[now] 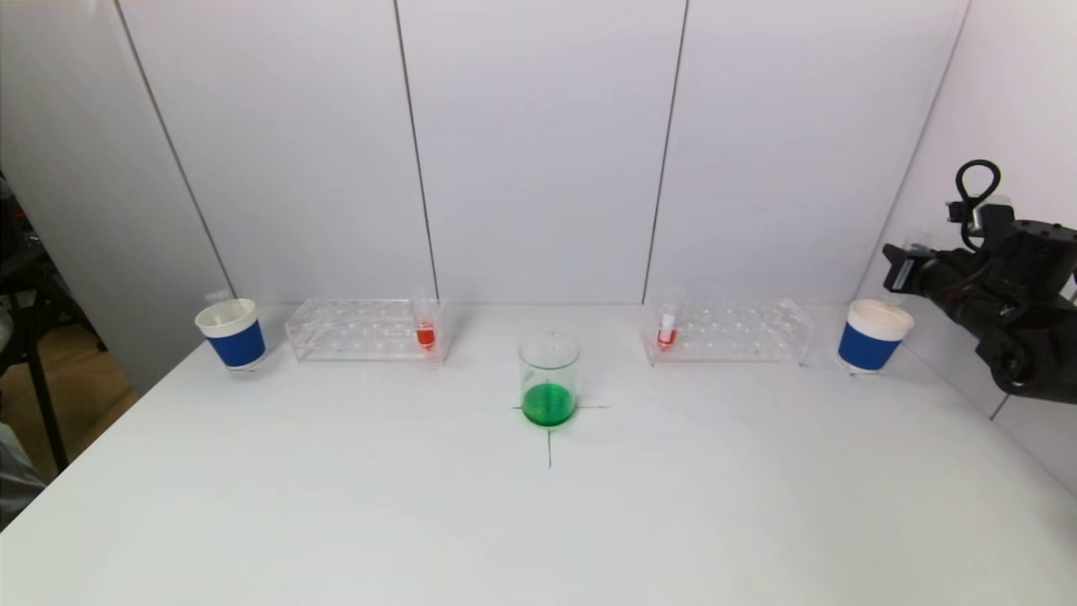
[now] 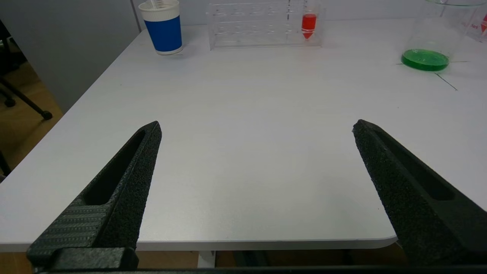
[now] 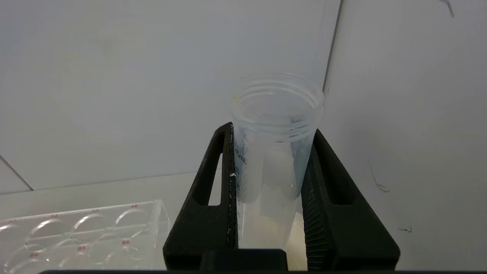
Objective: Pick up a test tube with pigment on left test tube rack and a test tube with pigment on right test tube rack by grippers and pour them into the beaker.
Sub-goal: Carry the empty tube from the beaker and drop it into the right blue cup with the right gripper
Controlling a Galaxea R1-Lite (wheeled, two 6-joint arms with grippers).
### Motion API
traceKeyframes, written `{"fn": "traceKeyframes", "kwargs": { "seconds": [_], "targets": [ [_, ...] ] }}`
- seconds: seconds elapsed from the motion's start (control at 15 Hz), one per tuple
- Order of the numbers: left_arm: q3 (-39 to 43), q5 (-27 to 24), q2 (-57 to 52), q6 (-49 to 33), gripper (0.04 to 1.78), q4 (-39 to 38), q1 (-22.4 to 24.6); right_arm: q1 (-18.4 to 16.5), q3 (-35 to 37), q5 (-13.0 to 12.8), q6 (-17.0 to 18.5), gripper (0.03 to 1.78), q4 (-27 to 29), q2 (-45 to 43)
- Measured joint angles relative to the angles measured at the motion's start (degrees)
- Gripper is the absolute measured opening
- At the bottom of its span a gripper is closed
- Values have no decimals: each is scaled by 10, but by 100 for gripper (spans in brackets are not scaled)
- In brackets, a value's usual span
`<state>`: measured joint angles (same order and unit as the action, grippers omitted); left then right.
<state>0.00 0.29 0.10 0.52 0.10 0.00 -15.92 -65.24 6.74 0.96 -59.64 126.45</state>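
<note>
A glass beaker (image 1: pixel 549 379) with green liquid stands at the table's middle. The left rack (image 1: pixel 362 330) holds a test tube with red pigment (image 1: pixel 426 332) at its right end. The right rack (image 1: pixel 732 330) holds a red-pigment tube (image 1: pixel 667 330) at its left end. My right gripper (image 1: pixel 904 268) is at the far right, above the right cup. It is shut on a clear empty test tube (image 3: pixel 277 110), held upright between the jaws of the right gripper (image 3: pixel 272 128). My left gripper (image 2: pixel 257 127) is wide open and empty over the table's front left edge.
A blue-and-white paper cup (image 1: pixel 875 335) stands right of the right rack. Another cup (image 1: pixel 231 333) stands left of the left rack, with a clear tube in it. White wall panels close off the back and right. A black cross is marked under the beaker.
</note>
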Motion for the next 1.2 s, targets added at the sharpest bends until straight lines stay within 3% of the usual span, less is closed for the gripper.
{"fn": "traceKeyframes", "kwargs": {
  "seconds": [0.2,0.4,1.2],
  "targets": [
    [0,0,0,0,176,0,0,0,9,0,-1,53,-7,19],
    [0,0,0,0,176,0,0,0,14,0,-2,53,-56,40],
    [0,0,0,0,176,0,0,-1,-8,12,-1,53,-58,82]
  ]
}}
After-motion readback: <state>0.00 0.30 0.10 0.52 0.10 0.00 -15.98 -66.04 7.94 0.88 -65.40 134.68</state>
